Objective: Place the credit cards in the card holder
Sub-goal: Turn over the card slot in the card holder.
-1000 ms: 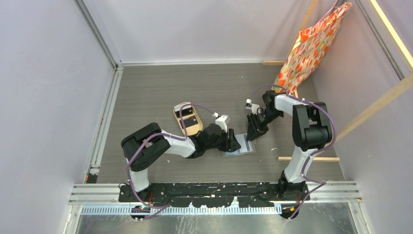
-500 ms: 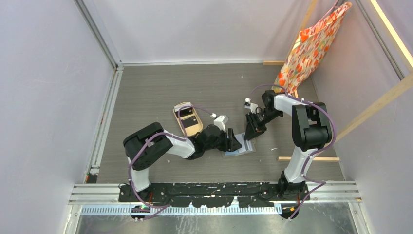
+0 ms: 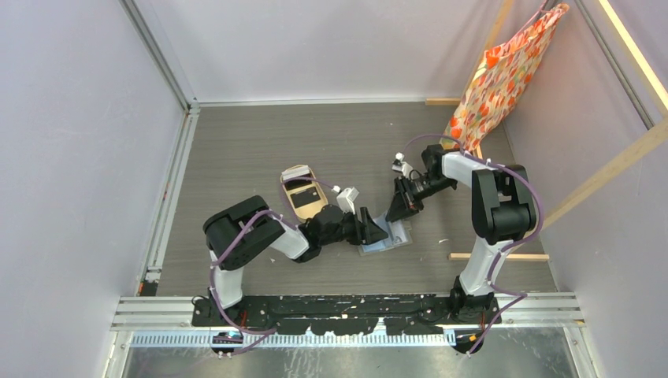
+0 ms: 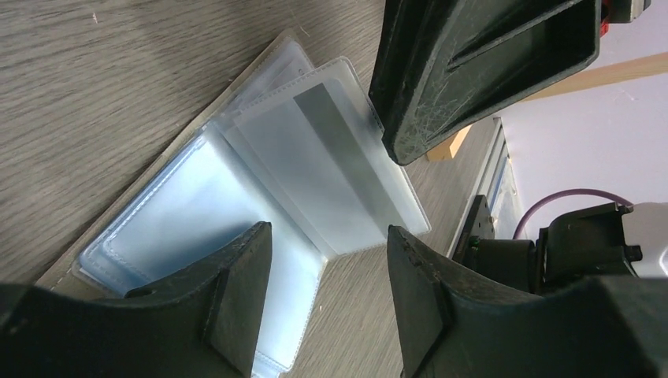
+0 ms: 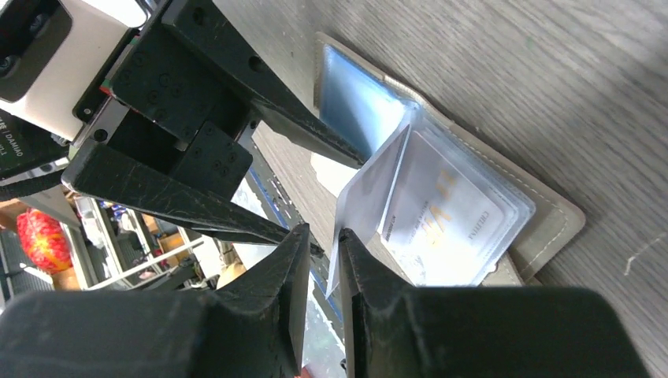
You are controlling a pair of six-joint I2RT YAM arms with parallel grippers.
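Holder [image 5: 551, 224] lies open at frame centre; left pincer [image 4: 327, 232], spread, straddles it, likely to steady, while right pincer [image 5: 323, 232] pinches one sleeve [image 5: 370, 189] upright, likely exposing a pocket.

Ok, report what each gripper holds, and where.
The left gripper is open, holding nothing. The right gripper has the free edge of a clear sleeve of the card holder between its fingers; a firm pinch cannot be told.

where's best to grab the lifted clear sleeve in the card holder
Probably pinch the lifted sleeve at its free edge, coming from the side away from the fold of the card holder: it is thin, stands off the other sleeves and is fixed only there.
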